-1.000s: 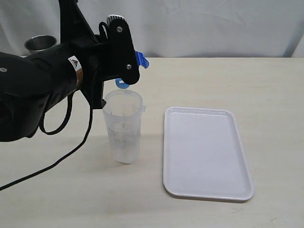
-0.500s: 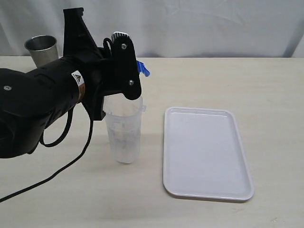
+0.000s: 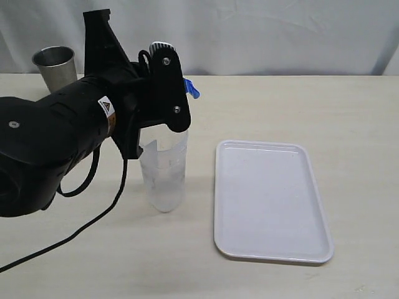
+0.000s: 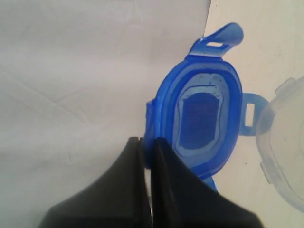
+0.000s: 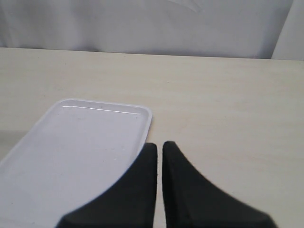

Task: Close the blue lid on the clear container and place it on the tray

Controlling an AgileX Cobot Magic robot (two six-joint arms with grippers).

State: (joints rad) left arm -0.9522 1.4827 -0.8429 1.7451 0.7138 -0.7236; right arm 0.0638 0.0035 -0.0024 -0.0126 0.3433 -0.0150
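Blue lid (image 4: 204,118) pinched by its edge in left gripper (image 4: 146,141), just above clear container (image 3: 163,177) rim, not seated. Container stands left of tray (image 3: 268,205), not on it. Right gripper (image 5: 159,145) closed, empty.

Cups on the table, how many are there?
2: a steel cup at the far left corner, and the clear container left of the tray; the arm could hide more.

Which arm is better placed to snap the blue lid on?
Left. The left claw pinches the blue lid beside the mouth of the clear container; the right claw hangs shut and empty near the tray.
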